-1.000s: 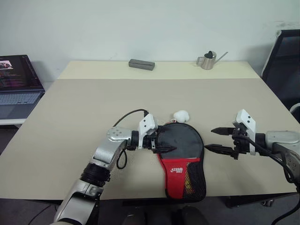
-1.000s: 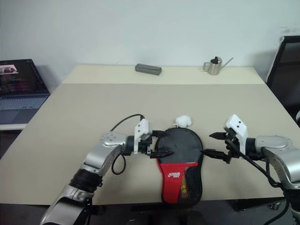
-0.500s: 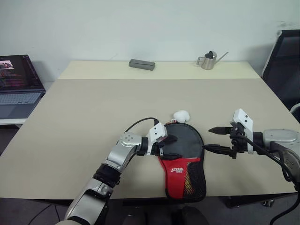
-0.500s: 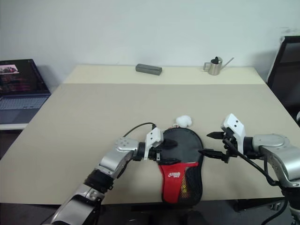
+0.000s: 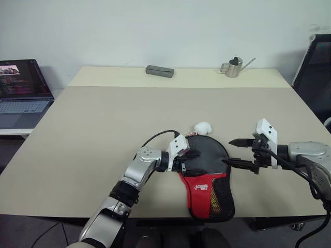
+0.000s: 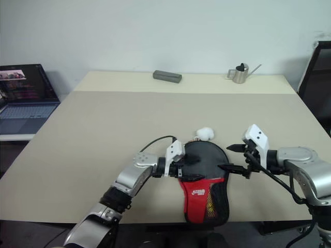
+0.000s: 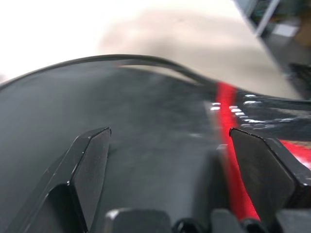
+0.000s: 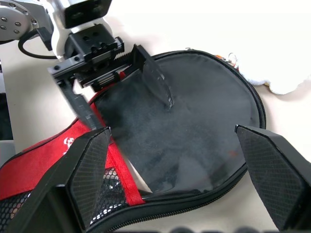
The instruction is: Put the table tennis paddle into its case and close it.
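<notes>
In the head views, the paddle-shaped black fabric case (image 5: 209, 175) with red panel and mesh pocket is seen lying near the front edge of the beige table (image 5: 103, 124), its narrow end toward that edge. Since a second ago the left gripper (image 5: 190, 163) has been brought from the case's left rim onto the round black part, fingers spread wide with nothing held; this is judged as positioning to press or seat the contents. The right gripper (image 5: 239, 153) is held just beside the case's right rim, also spread wide and empty. A small white lump (image 5: 202, 127) is seen touching the case's far rim.

In the left wrist view, a black surface and a red stripe are seen between the left fingers (image 7: 87, 165).

In the right wrist view, the black-faced table tennis paddle (image 8: 160, 145) appears to lie inside the open case; its handle is hidden, and the zipper's state cannot be made out.
</notes>
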Controlling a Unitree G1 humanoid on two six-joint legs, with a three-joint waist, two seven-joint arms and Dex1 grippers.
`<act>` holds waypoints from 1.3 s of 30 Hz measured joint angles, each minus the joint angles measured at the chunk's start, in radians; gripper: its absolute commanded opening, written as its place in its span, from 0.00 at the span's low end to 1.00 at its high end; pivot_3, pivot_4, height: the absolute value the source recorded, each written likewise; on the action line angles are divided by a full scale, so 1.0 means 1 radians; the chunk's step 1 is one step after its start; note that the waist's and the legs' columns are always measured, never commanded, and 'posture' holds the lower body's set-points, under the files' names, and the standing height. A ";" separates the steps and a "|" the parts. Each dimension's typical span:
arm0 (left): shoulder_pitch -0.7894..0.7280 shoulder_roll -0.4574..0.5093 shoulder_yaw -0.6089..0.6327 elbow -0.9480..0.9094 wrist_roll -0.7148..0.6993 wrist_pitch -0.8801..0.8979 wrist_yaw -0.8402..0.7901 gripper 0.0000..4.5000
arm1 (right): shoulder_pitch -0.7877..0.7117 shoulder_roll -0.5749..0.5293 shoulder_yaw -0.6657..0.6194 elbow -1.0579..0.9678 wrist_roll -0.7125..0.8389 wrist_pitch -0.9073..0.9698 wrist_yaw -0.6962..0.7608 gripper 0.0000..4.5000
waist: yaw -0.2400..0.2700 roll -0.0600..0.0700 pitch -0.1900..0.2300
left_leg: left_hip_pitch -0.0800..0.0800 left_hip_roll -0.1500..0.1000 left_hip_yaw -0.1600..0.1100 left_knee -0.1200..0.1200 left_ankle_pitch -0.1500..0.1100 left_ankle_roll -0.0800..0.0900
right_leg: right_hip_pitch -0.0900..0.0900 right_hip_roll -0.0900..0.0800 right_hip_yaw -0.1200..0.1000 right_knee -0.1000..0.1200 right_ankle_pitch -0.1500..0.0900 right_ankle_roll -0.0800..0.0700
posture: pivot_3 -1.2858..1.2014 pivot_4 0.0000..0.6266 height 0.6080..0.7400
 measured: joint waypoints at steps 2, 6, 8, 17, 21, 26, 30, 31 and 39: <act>-0.005 0.007 0.000 -0.016 -0.011 0.011 -0.021 0.94 | 0.001 -0.001 0.000 0.000 0.002 0.001 0.000 1.00 | -0.003 0.000 0.000 | 0.000 0.001 0.000 0.000 0.000 0.000 | 0.000 0.000 0.000 0.000 0.000 0.000 | 0.52 0.24 1.00; -0.016 0.026 0.012 -0.052 -0.052 0.069 -0.048 0.94 | 0.015 -0.006 -0.002 0.000 0.008 0.001 0.000 1.00 | -0.007 0.000 0.000 | 0.001 0.001 0.000 0.000 0.000 0.000 | 0.000 0.001 0.000 0.000 0.000 0.000 | 0.52 0.24 1.00; -0.018 0.024 0.013 -0.052 -0.051 0.073 -0.043 0.94 | 0.016 -0.006 -0.002 0.000 0.009 0.001 -0.001 1.00 | -0.006 0.000 0.000 | 0.000 0.001 0.000 0.000 0.000 0.000 | 0.000 0.001 0.000 0.000 0.000 0.000 | 0.52 0.24 1.00; -0.004 -0.016 -0.058 0.000 0.038 -0.003 0.016 0.94 | 0.023 -0.007 -0.002 -0.002 0.012 0.002 -0.008 1.00 | -0.003 0.000 0.000 | 0.001 0.001 0.000 0.000 0.000 0.000 | 0.000 0.001 0.000 0.000 0.000 0.000 | 0.52 0.24 1.00; -0.004 -0.021 -0.069 0.030 0.066 -0.067 0.024 0.94 | 0.021 -0.007 -0.002 -0.004 0.024 0.008 -0.010 1.00 | -0.003 0.002 -0.001 | 0.002 0.001 0.000 0.000 0.000 0.000 | 0.001 0.001 0.000 0.000 0.000 0.000 | 0.52 0.24 1.00; 0.004 -0.020 -0.072 0.043 0.069 -0.090 0.035 0.94 | -0.019 0.004 -0.002 -0.003 0.033 0.026 -0.027 1.00 | -0.004 0.004 -0.002 | 0.004 0.001 0.001 0.001 0.000 0.000 | 0.003 0.001 0.001 0.001 0.000 0.000 | 0.52 0.24 1.00; 0.012 -0.021 -0.063 0.050 0.067 -0.092 0.036 0.94 | -0.146 0.092 0.007 0.058 0.030 0.056 -0.100 1.00 | -0.007 0.006 -0.004 | 0.005 0.001 0.002 0.000 0.000 0.000 | 0.004 0.001 0.001 0.001 0.000 0.000 | 0.52 0.24 1.00; 0.012 -0.023 -0.062 0.053 0.067 -0.093 0.037 0.94 | -0.185 0.115 0.014 0.081 0.028 0.068 -0.124 1.00 | -0.007 0.007 -0.005 | 0.005 0.001 0.001 0.000 0.000 0.000 | 0.004 0.001 0.001 0.001 0.000 0.000 | 0.52 0.24 1.00; 0.000 -0.040 -0.056 0.080 0.060 -0.086 0.028 0.94 | -0.491 0.356 0.101 0.440 -0.106 0.100 -0.343 1.00 | -0.005 0.012 -0.009 | 0.006 0.000 0.001 -0.001 0.000 0.000 | 0.004 0.001 0.001 0.002 0.003 -0.005 | 0.52 0.24 1.00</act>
